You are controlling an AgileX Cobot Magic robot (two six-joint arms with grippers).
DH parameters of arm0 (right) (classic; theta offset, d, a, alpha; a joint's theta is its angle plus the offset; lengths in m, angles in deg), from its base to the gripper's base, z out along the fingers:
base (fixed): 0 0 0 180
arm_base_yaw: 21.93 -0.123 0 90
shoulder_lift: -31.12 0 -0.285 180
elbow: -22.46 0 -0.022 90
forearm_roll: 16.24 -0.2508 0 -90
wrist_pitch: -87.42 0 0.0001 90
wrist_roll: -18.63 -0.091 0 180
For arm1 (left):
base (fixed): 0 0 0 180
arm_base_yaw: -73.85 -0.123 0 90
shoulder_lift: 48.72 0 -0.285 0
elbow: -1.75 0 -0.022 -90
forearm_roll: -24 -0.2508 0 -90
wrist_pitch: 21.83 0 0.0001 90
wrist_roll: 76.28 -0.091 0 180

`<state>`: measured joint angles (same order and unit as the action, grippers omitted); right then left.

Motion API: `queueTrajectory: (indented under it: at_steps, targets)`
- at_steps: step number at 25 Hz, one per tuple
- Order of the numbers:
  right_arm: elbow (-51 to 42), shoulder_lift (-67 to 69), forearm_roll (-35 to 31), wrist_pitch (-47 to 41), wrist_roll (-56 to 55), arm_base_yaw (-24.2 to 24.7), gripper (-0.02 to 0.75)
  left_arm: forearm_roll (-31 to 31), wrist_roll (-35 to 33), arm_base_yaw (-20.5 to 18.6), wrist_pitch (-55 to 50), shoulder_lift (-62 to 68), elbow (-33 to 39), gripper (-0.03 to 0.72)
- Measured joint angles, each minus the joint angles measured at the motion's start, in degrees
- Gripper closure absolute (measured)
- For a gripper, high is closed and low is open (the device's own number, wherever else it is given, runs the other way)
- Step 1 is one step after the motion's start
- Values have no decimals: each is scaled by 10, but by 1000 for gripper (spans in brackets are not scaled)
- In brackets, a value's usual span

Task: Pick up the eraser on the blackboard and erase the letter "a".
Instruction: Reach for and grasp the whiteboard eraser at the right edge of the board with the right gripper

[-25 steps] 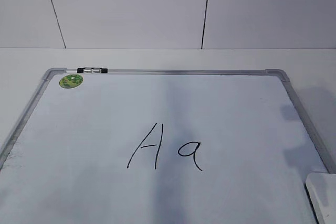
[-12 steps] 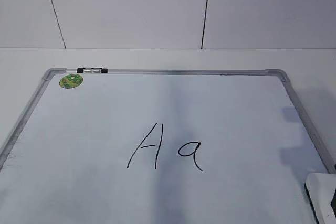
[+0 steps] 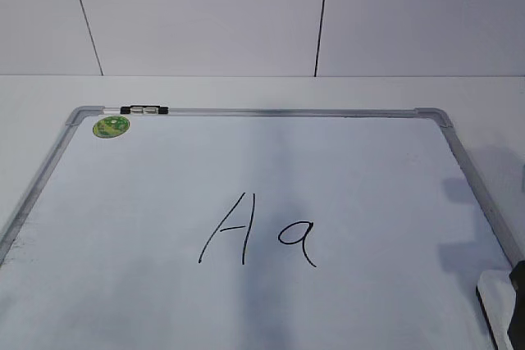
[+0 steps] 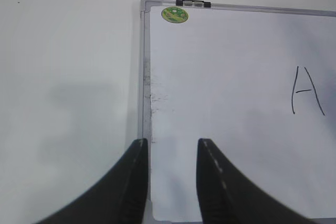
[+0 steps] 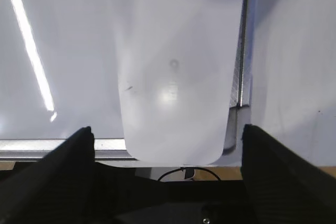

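**Eraser framed between our open right claw, not yet gripped**

Nearest to us, the right claw (image 5: 168, 145) stands wide apart, one finger on each side of the eraser (image 5: 173, 77), with clear gaps on both flanks; nothing is clamped. The eraser lies flat at the near right corner of the blackboard (image 3: 164, 202), close to its grey frame. We judge it a light, stiff plastic block with a smooth, glossy top that could slip, so the hold belongs across its two long sides, low and centred, keeping the felt face down. A faint small mark shows on its top, but we cannot read it.

The left claw (image 4: 170, 182) hovers over the board's left edge, fingers partly apart and holding nothing.

Further on, the letter "a" (image 3: 298, 242) sits mid-board in thin black marker, just beside a taller capital "A" (image 3: 228, 229), which should stay untouched.

Farthest, a round green sticker (image 3: 111, 126) marks the far left corner; its print is too small to read. The white counter (image 3: 262, 92) lies beyond.
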<state>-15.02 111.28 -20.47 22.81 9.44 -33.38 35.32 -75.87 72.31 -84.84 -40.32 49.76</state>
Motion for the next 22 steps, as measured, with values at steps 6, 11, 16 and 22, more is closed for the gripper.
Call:
queueTrajectory:
  at_steps: [6,11,16,22]
  targets:
    - [-10,2,0,31,-1,0,70,0,0,0,0,0,0,449]
    - [-10,17,0,46,-4,0,70,0,0,0,0,0,0,449]
    - [-10,31,2,65,-6,0,71,0,0,0,0,0,0,449]
    - [-10,53,6,75,-8,0,71,0,0,0,0,0,0,449]
